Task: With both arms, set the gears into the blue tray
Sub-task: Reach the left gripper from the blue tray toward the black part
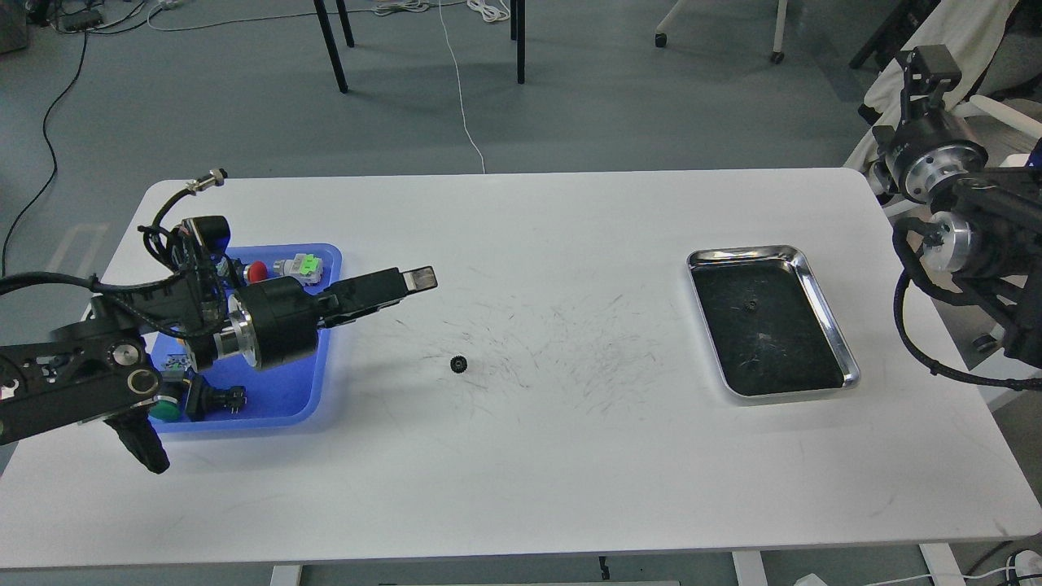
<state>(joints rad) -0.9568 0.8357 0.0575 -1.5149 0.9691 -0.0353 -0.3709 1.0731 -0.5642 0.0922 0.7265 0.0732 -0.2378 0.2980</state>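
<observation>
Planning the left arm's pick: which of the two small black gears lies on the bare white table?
The small black toothed gear mid-table; the other gear lies inside the shiny steel tray.

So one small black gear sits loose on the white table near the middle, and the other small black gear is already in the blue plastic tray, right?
Not quite. The head view shows the second small black gear lying in the shiny steel tray on the right, not in the blue plastic tray. The first small black gear does sit loose on the white table near the middle.
</observation>
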